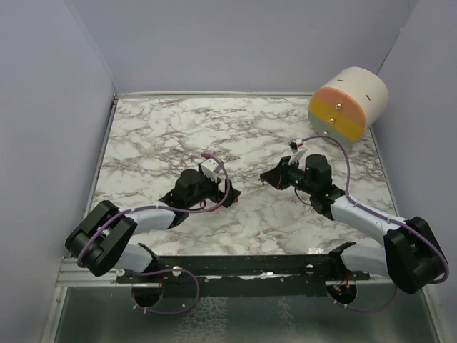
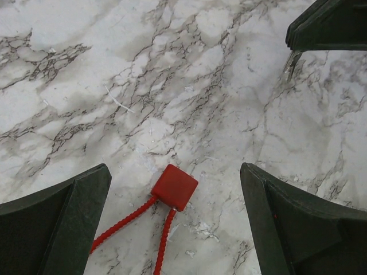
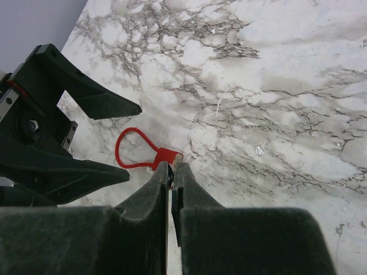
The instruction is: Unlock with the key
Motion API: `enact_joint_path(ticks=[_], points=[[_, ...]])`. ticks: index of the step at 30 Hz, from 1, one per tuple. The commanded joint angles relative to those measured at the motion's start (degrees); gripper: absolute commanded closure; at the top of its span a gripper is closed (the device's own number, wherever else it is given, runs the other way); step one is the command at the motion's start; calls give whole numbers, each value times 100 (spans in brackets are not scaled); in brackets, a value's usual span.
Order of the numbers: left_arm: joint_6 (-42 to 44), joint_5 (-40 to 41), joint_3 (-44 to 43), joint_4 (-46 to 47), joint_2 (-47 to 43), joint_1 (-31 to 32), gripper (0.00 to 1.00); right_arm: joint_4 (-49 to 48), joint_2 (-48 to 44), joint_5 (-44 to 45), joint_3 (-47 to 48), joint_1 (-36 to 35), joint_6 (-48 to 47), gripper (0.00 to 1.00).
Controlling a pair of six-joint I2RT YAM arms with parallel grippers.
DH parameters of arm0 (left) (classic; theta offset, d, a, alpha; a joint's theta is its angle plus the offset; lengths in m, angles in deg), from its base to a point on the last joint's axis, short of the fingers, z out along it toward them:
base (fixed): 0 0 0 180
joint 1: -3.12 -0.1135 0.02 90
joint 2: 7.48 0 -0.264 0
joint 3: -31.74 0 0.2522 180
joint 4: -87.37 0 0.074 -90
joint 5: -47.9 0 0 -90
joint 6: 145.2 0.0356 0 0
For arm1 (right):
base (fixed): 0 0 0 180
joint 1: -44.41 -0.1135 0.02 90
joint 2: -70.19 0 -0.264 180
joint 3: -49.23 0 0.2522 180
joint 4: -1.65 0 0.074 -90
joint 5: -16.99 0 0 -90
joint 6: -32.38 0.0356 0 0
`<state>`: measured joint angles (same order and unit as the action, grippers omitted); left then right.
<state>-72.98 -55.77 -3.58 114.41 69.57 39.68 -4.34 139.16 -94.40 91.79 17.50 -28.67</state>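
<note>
Ahead of your right gripper (image 1: 268, 179) in the top view, farther out along the marble table (image 1: 164, 136), lies a squat cream cylinder lock (image 1: 348, 103) on its side. Its flat face, orange over yellow, is turned toward that gripper. The left gripper (image 1: 227, 189) sits just across from the right one, their tips facing each other and apart.

Through the left wrist camera you see the left gripper (image 2: 175, 171) spread wide, its matte black wedge-shaped fingers (image 2: 63, 223) flanking a small red tag (image 2: 174, 187). The tag is a rounded square lying flat on the veined stone between them, touching neither. Two strands of a ribbed red cord (image 2: 123, 220) run from it back toward the wrist. Ahead and to the inner side, the right gripper (image 2: 289, 43) hangs over the marble with a thin silvery key (image 2: 291, 64) poking from its tip.

Through the right wrist camera, the right gripper (image 3: 172, 172) is pressed together, pinching the pale sliver of the key (image 3: 170, 182) between its dark, grainy pads. Just past its tips you see the tag (image 3: 167, 154), with the cord (image 3: 123, 143) curling in a loop toward the spread left gripper (image 3: 133, 137).
</note>
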Motion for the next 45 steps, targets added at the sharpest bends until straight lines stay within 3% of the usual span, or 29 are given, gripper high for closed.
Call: enact_joint_path(ticks=[1,12,26,32,45], points=[[445,479,-503,-985,336,172,1,-109,-119,349,-102,18,-38,99],[1135,886,-1324,-2184,986,338,1,63,-443,495,-150,17,-237,99],[1611,303,-1606,-2831,1269,448,1,50,-376,436,-131,20,-260,99],[1687,255,-1711,-2884,1427,484,9,50,-358,435,-125,20,-275,99],[1511,588,-1744,-3268,1593,715,43,67,-366,442,-137,20,-279,99]])
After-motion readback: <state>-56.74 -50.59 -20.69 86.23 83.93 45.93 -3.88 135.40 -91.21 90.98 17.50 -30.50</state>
